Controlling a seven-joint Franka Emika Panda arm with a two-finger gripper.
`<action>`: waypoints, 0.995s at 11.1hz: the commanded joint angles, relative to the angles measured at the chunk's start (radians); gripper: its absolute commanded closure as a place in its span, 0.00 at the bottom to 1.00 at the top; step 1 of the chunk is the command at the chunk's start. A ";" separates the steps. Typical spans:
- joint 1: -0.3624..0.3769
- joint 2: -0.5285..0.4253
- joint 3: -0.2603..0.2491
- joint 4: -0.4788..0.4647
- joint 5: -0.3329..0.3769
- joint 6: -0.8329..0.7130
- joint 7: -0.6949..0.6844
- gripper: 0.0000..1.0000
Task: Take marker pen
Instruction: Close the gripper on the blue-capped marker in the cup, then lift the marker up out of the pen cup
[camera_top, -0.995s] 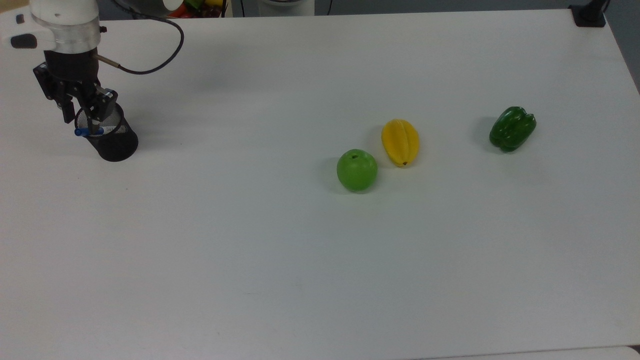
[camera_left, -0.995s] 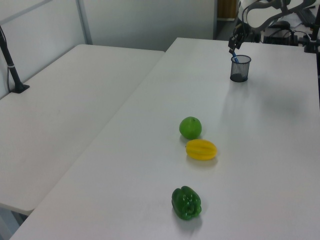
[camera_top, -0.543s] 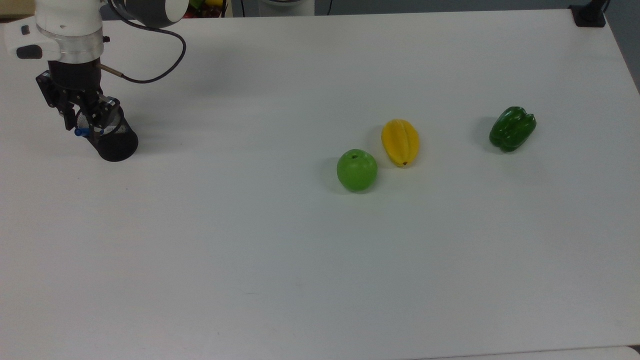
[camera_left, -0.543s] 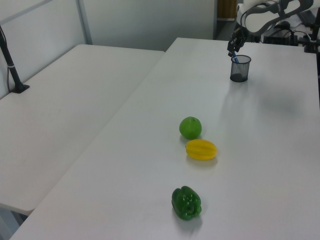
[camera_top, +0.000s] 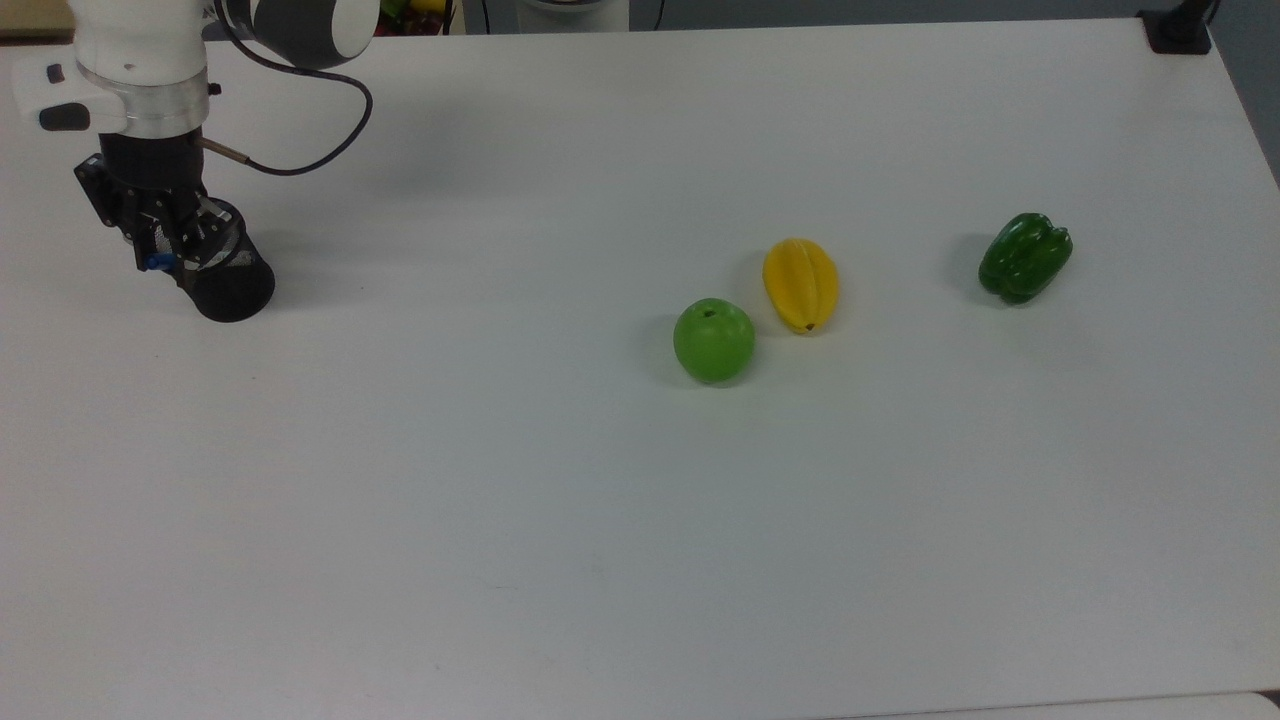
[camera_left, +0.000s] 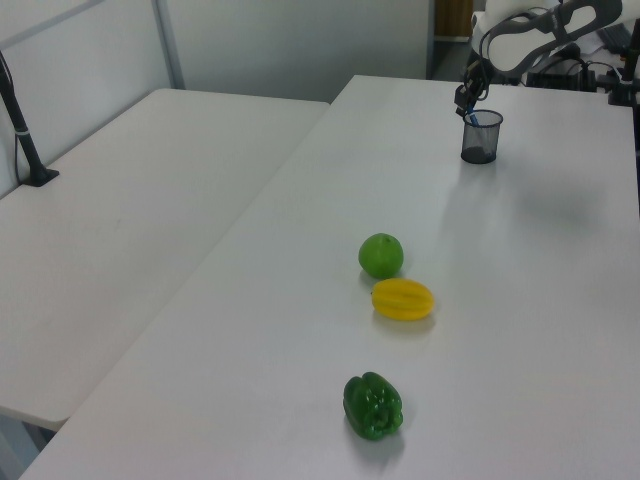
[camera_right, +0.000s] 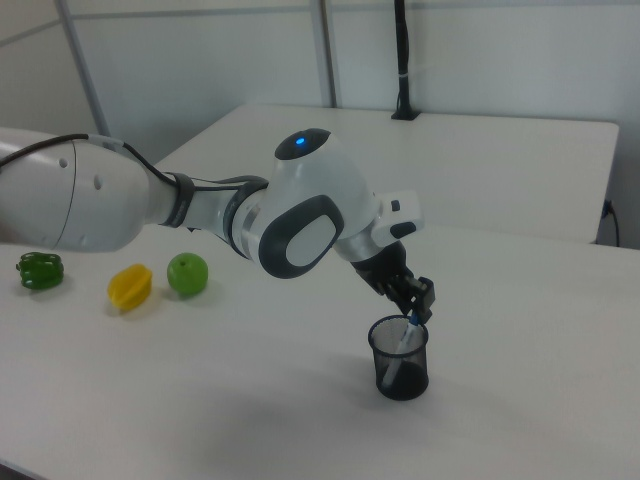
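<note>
Tool (camera_right: 413, 315) low over marker pen (camera_right: 401, 340)

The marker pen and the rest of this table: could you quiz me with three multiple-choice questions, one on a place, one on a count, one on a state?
1. Where is the marker pen?
A. Flat on the table
B. Standing in the black mesh cup
C. Beside the green pepper

2. How many fruits and vegetables lie on the table?
A. Three
B. Two
C. Five

3. How does the mesh cup stand?
A. Tipped on its side
B. Upside down
C. Upright, mouth up

Answers:
1 B, the right view shows the pen leaning inside the cup, under the gripper.
2 A, the green apple, yellow fruit and green pepper.
3 C, its open rim faces up in the right view.
</note>
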 joint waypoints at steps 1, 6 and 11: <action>0.001 -0.005 -0.007 -0.013 0.003 0.027 -0.035 0.96; -0.002 -0.069 -0.007 -0.009 0.003 0.011 -0.029 1.00; 0.001 -0.203 -0.007 0.076 0.077 -0.237 -0.029 1.00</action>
